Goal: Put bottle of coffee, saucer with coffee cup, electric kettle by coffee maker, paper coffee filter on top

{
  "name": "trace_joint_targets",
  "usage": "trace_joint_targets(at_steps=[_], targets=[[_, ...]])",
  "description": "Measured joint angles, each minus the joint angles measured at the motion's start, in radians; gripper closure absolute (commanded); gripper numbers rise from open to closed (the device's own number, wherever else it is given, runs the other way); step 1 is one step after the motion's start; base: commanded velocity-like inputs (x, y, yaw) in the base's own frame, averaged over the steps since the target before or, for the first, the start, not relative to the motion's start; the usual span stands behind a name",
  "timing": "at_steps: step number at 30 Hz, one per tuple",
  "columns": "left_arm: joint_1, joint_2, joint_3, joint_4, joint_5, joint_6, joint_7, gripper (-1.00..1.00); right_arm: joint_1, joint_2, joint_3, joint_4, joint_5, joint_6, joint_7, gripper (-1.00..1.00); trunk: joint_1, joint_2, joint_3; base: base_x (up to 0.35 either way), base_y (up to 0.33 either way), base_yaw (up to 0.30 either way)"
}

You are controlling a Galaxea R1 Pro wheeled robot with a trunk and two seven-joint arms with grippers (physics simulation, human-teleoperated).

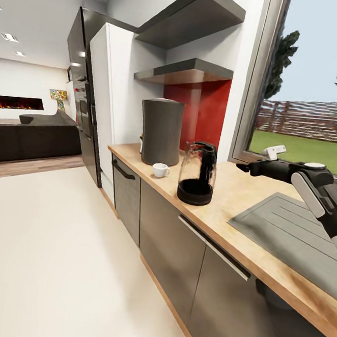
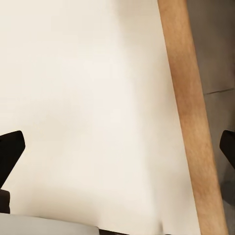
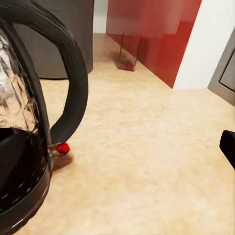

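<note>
The grey cylindrical coffee maker (image 1: pixel 161 132) stands on the wooden countertop (image 1: pixel 237 195) under the shelves. A small white coffee cup (image 1: pixel 160 170) sits on the counter just in front of it. Right of the cup stands the glass electric kettle (image 1: pixel 197 173), with a black base and handle. My right gripper (image 1: pixel 243 168) hovers over the counter a short way right of the kettle, open and empty. In the right wrist view the kettle's handle (image 3: pixel 73 83) and red switch (image 3: pixel 62 147) are close, and one fingertip (image 3: pixel 228 146) shows. My left gripper (image 2: pixel 117 152) is open over the floor.
A grey sink drainboard (image 1: pixel 290 235) is set into the counter under my right arm. Two dark shelves (image 1: pixel 187 70) hang above a red backsplash (image 1: pixel 209 111). A tall fridge (image 1: pixel 85 95) ends the counter run. Pale open floor (image 1: pixel 53 255) lies left of the cabinets.
</note>
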State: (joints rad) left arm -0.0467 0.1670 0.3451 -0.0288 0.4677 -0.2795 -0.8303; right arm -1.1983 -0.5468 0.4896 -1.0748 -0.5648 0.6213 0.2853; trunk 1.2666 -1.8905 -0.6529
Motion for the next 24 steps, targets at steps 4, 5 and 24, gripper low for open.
trace_joint_targets(at_steps=[4, 5, 24], targets=[[0.0, 0.0, 0.0, 0.0, -0.001, 0.0, 0.0, -1.0, 0.0, 0.0, -0.003, 0.0, 0.0, 0.0, 0.001, -1.0, 0.0, 0.0, 0.0, 0.005, 0.0, 0.0], [0.0, 0.0, 0.0, 0.0, -0.001, 0.0, 0.0, -1.0, 0.0, 0.0, -0.003, 0.0, 0.0, 0.0, 0.001, -1.0, 0.0, 0.0, 0.0, 0.001, 0.0, 0.0], [0.0, 0.0, -0.001, 0.0, 0.0, 0.0, 0.0, -1.0, 0.0, 0.0, -0.004, 0.0, 0.0, 0.0, 0.001, -1.0, 0.0, 0.0, 0.0, 0.069, 0.02, 0.0]])
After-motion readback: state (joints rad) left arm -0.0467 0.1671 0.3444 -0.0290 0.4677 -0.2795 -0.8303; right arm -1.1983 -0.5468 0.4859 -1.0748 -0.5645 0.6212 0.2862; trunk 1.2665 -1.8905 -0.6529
